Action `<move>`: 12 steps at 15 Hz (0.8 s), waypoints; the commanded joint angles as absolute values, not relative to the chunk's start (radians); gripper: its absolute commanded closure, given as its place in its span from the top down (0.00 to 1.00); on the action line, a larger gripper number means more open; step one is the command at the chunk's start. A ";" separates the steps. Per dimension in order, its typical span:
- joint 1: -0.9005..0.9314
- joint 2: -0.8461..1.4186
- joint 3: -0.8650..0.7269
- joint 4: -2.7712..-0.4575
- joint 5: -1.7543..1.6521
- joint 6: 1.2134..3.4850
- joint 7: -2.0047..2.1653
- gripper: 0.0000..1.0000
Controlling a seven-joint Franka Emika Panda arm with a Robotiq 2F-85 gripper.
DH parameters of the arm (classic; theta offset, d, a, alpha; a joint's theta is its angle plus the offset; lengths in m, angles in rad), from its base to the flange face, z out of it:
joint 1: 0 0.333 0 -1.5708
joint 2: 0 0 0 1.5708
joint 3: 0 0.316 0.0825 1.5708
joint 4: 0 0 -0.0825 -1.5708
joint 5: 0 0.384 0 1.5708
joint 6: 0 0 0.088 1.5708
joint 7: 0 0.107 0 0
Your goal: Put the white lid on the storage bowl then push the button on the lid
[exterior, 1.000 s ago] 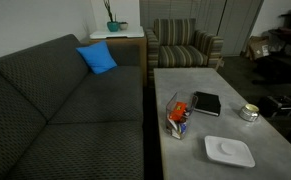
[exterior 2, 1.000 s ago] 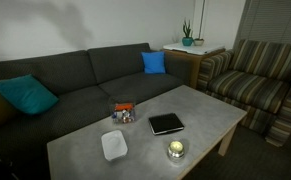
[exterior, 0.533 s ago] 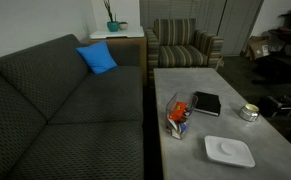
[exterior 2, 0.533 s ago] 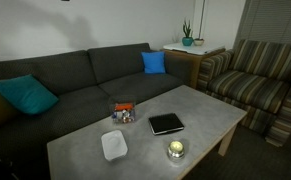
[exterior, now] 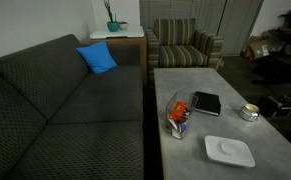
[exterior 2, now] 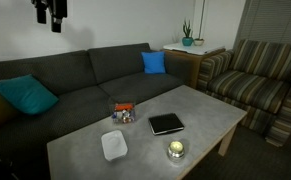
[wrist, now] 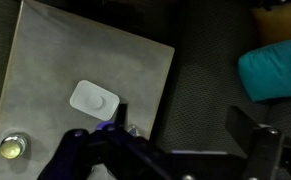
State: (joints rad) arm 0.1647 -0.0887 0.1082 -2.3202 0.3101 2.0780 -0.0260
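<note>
No text, label, brand, number or sign can be read in any view. The black book (exterior: 206, 103) and the storage bowl (exterior: 177, 115) show no legible print.

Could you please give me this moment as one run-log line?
tool: open, empty, high above scene | white lid: flat on table, apart from storage bowl | storage bowl: uncovered

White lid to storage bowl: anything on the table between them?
Nothing. Between the white lid and the storage bowl only bare table shows, in both exterior views.
</note>
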 commanded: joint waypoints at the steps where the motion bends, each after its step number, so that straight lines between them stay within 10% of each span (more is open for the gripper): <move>1: 0.156 -0.086 0.116 -2.314 0.313 2.070 -0.029 1.00; 12: 0.157 0.003 0.125 -2.398 0.159 2.265 -0.128 1.00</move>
